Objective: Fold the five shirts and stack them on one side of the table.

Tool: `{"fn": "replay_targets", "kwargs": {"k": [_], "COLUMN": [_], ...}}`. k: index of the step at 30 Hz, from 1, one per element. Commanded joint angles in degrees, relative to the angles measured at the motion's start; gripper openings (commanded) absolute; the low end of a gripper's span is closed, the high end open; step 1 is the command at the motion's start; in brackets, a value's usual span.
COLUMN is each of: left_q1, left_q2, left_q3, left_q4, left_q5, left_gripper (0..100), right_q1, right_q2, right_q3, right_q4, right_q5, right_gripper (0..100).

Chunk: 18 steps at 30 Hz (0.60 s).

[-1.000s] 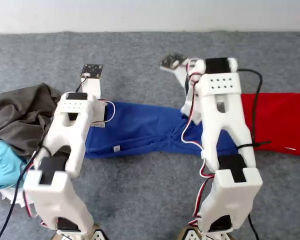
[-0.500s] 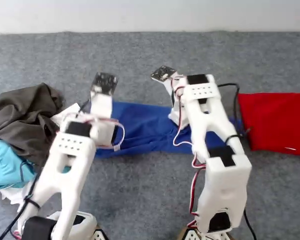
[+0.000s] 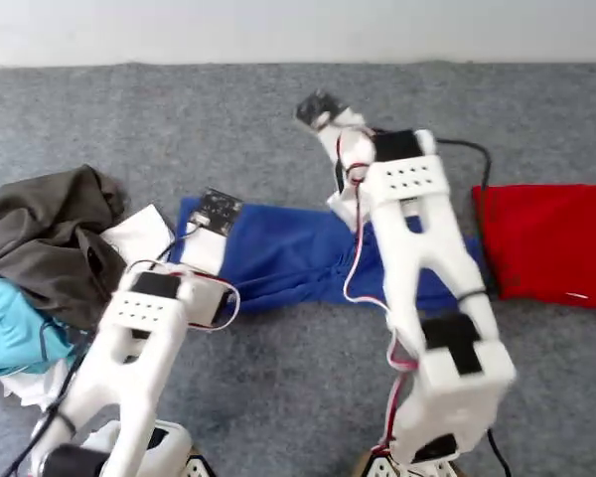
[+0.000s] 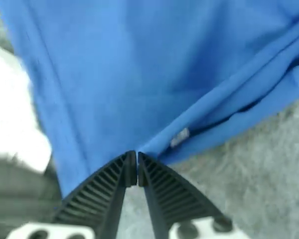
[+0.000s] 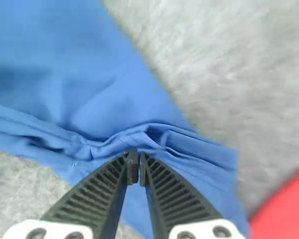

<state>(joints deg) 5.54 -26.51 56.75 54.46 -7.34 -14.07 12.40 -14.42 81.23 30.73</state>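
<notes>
In the last second my left arm drew back while the right stretched outward. Only the right hand [image 5: 133,167] is clamped tight on the rumpled blue fabric shirt [image 3: 278,248], so I judge its fold under way.

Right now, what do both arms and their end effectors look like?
The left arm and right arm are blocky white plastic with black motors, looped with thin red, white and black wires. A dark circuit board sits at each wrist. The left end effector and right end effector have black ribbed fingers.
</notes>
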Motion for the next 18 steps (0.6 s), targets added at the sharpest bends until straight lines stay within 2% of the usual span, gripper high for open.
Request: {"fn": "replay_targets", "kwargs": {"k": [1,4,8,11,15,18], "left_q1": [-5.36,-10.99,-16.18,-22.42,-30.95,-33.85], "left_q2": [-10.37,-15.03,-8.53,2.37,22.07,36.84], "left_q3": [-6.02,-13.85,-19.38,-20.70,-21.67,-29.05], "left_q4": [9.58,15.12,15.82,14.51,2.64,3.16], "left_q5": [0.00,0.09,1.23,1.58,1.67,-0.09], "left_gripper": [1,2,7,9,9,9], "right_q1": [3.12,6.20,6.81,6.64,6.73,6.81], "right_q2": [-10.24,-12.88,-13.23,-13.41,-13.32,-13.32], "right_q3": [-2.55,-2.55,-2.55,-2.55,-2.46,-2.46], "right_q4": [2.33,4.26,7.25,8.66,9.10,9.10], "right_q5": [-0.18,-0.18,-0.18,-0.44,-0.62,-0.62], "right_gripper": [2.3,2.5,2.5,2.4,2.1,2.1]}}
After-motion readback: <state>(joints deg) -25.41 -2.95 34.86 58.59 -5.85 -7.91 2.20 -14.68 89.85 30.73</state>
